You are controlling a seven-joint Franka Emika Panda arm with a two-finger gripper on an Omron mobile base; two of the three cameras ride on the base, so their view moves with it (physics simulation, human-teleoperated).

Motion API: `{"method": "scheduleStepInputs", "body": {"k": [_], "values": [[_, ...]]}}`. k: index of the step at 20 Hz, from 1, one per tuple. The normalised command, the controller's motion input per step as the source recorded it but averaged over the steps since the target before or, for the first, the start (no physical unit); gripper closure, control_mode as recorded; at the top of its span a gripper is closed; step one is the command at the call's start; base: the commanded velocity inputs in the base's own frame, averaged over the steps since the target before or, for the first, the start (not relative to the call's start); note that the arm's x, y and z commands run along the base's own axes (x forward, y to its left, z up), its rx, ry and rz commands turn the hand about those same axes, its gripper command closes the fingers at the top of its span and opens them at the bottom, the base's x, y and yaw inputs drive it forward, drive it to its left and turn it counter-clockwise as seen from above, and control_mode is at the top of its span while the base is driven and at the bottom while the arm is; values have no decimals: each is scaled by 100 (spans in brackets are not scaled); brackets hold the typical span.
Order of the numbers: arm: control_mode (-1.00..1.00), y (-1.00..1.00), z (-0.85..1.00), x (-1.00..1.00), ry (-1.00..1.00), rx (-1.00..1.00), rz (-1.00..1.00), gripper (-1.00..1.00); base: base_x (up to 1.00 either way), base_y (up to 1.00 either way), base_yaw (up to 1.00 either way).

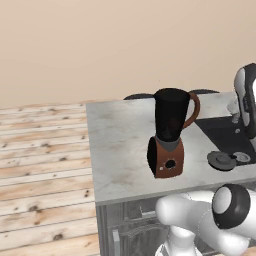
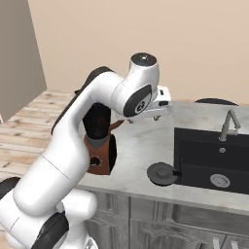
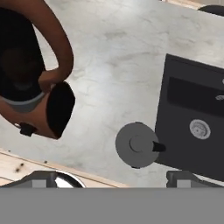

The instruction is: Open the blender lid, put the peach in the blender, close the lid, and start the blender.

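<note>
The tall blender (image 1: 169, 135), dark tapered jar on a reddish-brown base, stands uncovered near the front edge of the pale marble worktop (image 1: 120, 150). Its round dark grey lid (image 3: 136, 145) lies flat by the same edge, touching the black sink (image 3: 192, 118). The gripper (image 3: 111, 179) hovers above, jaws spread wide, grasping nothing.

Blender lid (image 3: 136, 145) on counter (image 3: 113, 65) between blender (image 3: 33, 83) and sink (image 3: 194, 118).
</note>
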Motion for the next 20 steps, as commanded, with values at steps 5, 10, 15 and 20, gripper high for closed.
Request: {"method": "scheduleStepInputs", "body": {"k": [5,10,15,20], "values": [[-100,-100,-92,9,-1,0,34,-100,0,0,0],[-100,-64,-99,44,0,0,45,-100,0,0,0],[-100,-40,-68,34,-9,1,45,-100,0,0,0],[-100,-5,-64,12,-12,0,46,-100,0,0,0]]}}
